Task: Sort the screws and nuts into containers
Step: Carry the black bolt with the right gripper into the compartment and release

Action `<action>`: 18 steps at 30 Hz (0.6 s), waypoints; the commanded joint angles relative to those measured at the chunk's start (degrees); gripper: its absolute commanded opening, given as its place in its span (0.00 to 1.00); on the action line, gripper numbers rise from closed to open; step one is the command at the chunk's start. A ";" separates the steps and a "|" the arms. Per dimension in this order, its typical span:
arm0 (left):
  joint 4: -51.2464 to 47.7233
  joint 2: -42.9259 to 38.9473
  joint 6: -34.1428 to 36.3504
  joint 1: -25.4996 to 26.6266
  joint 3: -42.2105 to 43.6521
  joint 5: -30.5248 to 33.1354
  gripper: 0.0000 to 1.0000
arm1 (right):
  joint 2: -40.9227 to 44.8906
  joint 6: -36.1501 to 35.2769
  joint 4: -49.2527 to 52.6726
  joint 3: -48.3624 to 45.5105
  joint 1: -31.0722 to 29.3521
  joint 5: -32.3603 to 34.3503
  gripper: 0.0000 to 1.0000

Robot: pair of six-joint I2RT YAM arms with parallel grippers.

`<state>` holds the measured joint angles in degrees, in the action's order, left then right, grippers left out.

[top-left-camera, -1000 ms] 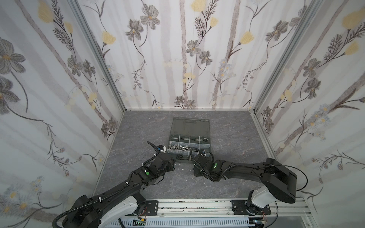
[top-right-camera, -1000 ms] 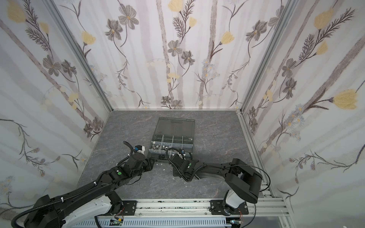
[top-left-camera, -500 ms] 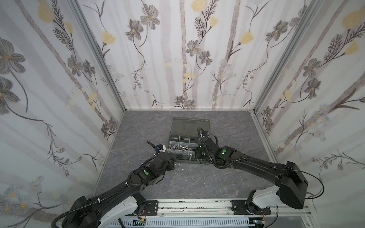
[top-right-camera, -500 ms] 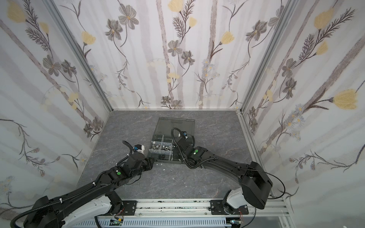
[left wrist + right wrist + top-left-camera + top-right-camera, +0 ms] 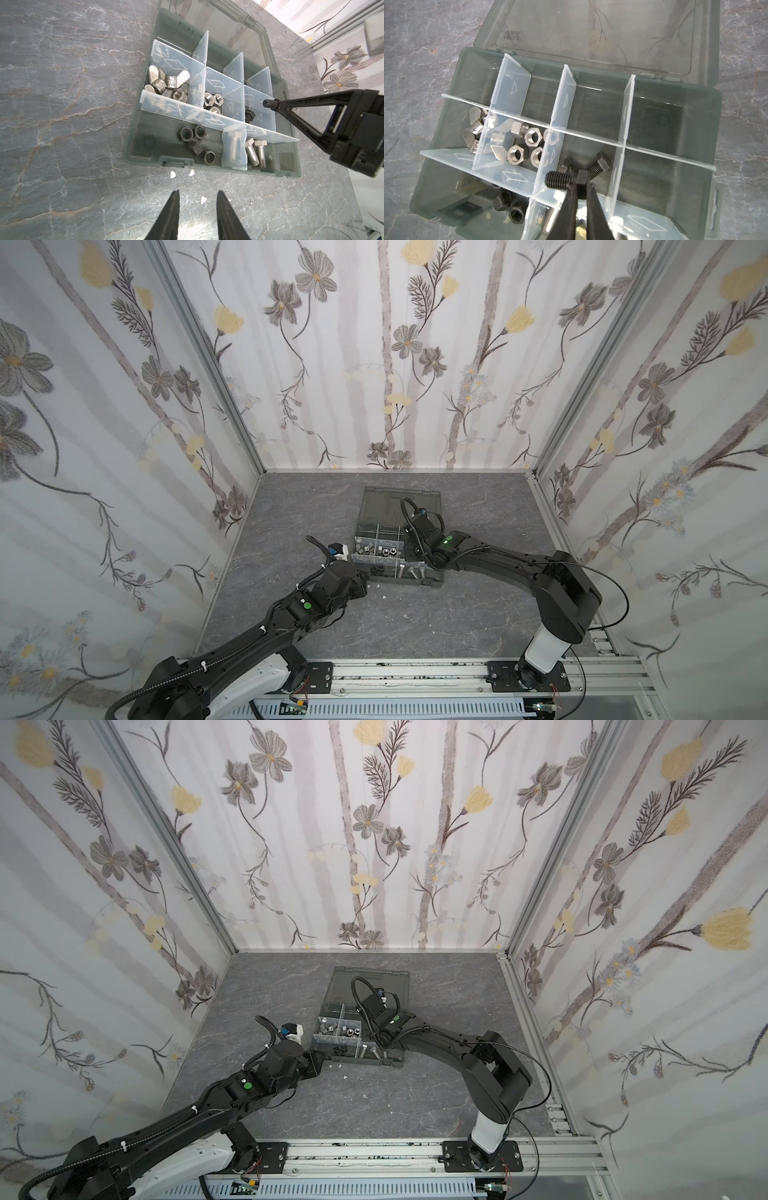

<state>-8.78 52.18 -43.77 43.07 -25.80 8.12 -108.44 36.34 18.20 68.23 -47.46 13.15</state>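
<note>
Floral-papered walls on three sides, grey marble-look desk (image 5: 415, 626). The dark grey plastic organiser case (image 5: 433, 577) sits about mid-desk, with its smoky translucent lid (image 5: 591, 31) lying open toward the back edge.

The right fingers (image 5: 570, 197) are pressed onto the head of a black threaded hex-head bolt (image 5: 558, 179), shaft sticking out sideways. It hangs over the middle-row compartment where two more black bolts (image 5: 599, 164) lie. The left fingers (image 5: 173, 207) are spread with nothing between them, low over bare desk near the case's front wall, not touching it.

In place:
- **Middle row:** silver wing nuts (image 5: 168, 80) and silver hex nuts (image 5: 532, 139), in neighbouring compartments.
- **Front row:** black hex nuts (image 5: 194, 141) and silver hex-head bolts (image 5: 252, 152).

No loose hardware shows on the desk, so this is probably near the end.

Risks:
- **Mis-sort:** the shaft tip is right beside the clear plastic divider (image 5: 564, 93) shared with the silver hex nuts. Let go from here, the bolt could hit the divider top and tip over into the nuts.
- **Weak hold:** the pinch is on the head only, so the bolt could pivot or slip out early.
- **Knocked divider or case:** dropping lower, the right fingers could snag the long front divider. It looks only slotted in, and nothing braces the case, so a nudge could shift it.
- **Left arm bump:** the left fingers could knock the front wall if they move forward.
- **False target:** the white flecks (image 5: 172, 174) on the desk are not hardware and might draw a wasted pick.
</note>
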 commanded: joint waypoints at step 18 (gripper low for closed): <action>0.95 -0.70 3.99 -0.26 -2.69 4.29 0.35 | 8.03 -1.53 -2.81 -2.34 0.05 2.14 0.19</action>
<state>-8.80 51.88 -41.93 43.00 -27.18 10.35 -103.39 35.48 18.02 66.92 -47.48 13.65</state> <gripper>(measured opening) 0.344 0.189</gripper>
